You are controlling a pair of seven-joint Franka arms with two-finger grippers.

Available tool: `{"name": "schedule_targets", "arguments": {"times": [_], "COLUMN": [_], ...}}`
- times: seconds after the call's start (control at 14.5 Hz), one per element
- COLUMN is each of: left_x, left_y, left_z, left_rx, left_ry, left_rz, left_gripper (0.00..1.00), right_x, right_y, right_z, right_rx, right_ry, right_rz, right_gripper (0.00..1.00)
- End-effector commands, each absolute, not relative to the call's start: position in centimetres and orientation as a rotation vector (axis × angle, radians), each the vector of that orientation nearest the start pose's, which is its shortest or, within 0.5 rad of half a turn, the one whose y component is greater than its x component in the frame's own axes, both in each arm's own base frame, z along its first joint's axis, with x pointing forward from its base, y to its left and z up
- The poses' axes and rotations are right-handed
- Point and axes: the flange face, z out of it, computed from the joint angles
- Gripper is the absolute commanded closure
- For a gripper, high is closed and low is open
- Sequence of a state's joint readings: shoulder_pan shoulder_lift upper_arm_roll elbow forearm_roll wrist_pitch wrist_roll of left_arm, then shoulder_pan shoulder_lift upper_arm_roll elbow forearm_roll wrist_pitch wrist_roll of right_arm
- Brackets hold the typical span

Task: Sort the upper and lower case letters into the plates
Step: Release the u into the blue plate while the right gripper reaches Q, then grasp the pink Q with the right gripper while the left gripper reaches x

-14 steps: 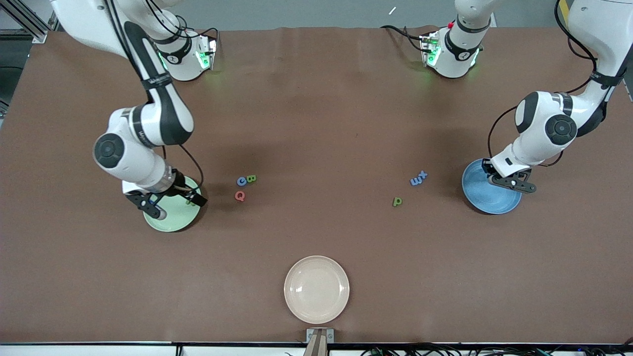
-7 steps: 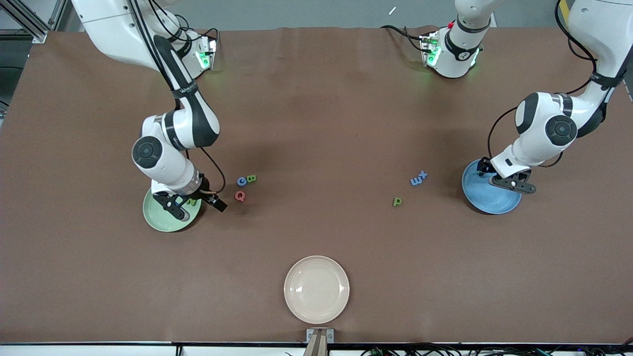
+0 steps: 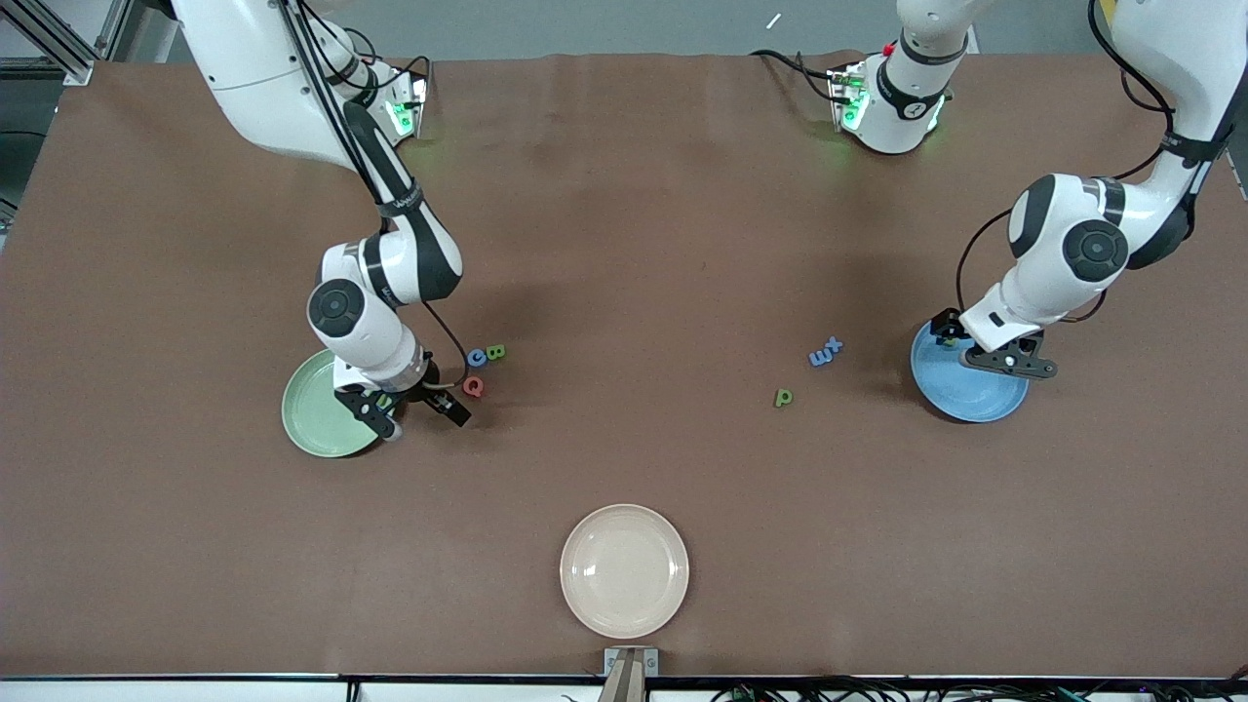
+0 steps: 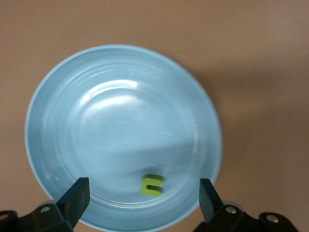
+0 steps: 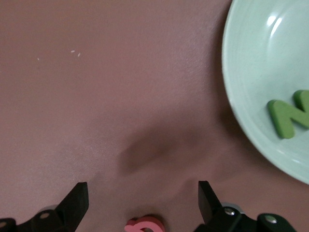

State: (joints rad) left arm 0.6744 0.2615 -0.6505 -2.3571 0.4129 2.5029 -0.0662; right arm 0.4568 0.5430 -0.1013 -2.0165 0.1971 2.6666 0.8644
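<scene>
My left gripper (image 3: 991, 349) hangs open over the bright blue plate (image 3: 965, 395). In the left wrist view a green n (image 4: 152, 184) lies loose in that plate (image 4: 96, 121), between the wide-apart fingers of the left gripper (image 4: 143, 187). My right gripper (image 3: 417, 414) stands open over the table between the pale green plate (image 3: 307, 409) and the red Q (image 3: 473, 387). The right wrist view shows the Q (image 5: 145, 225) just ahead of the right gripper (image 5: 142, 189) and a green N (image 5: 289, 116) in the green plate (image 5: 251, 72).
A blue C (image 3: 476, 358) and a green B (image 3: 496, 352) sit together just farther from the camera than the Q. Blue x (image 3: 833, 344), blue m (image 3: 820, 358) and green p (image 3: 783, 397) lie toward the blue plate. A cream plate (image 3: 624, 570) rests near the front edge.
My left gripper has opened over the blue plate, and the green n now lies in it. My right arm has swung from over the green plate toward the red Q.
</scene>
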Motion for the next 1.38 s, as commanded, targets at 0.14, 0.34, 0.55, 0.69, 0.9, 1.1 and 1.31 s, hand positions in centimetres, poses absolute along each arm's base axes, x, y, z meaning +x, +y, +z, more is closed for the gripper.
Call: {"name": "schedule_targets", "arguments": {"times": [0.14,0.34,0.55,0.69,0.9,1.1,1.31], "left_x": [49.4,48.9,47.7,46.3,46.0,45.5,44.5], "left_y": [-8.2,-14.5,-18.9,-21.0,-21.4,-21.7,-21.2], "left_z": [25.9,27.3,27.9,27.8,27.7,27.0,25.1], "left_rx": [-2.992,-2.982,-2.952,-2.892,-2.843,-2.851,-2.829], "left_ry": [0.509,0.695,0.861,1.007,1.139,1.167,1.238], "left_rz": [0.047,-0.008,-0.027,0.015,0.023,0.027,0.023], "left_gripper": [0.0,0.0,0.0,0.0,0.0,0.0,0.0], "right_x": [58.0,56.9,56.3,56.2,55.7,55.5,54.9], "right_y": [22.7,23.9,24.1,24.2,24.7,25.2,25.5], "right_z": [18.5,17.9,17.6,17.5,17.3,17.3,16.9], "right_rx": [-2.857,-2.874,-2.904,-2.906,-2.924,-2.93,-2.943], "right_ry": [1.012,1.016,1.014,1.013,1.001,0.986,0.976], "right_rz": [-0.111,-0.073,-0.015,-0.008,0.021,0.021,0.031], "right_gripper": [0.0,0.0,0.0,0.0,0.06,0.2,0.34]}}
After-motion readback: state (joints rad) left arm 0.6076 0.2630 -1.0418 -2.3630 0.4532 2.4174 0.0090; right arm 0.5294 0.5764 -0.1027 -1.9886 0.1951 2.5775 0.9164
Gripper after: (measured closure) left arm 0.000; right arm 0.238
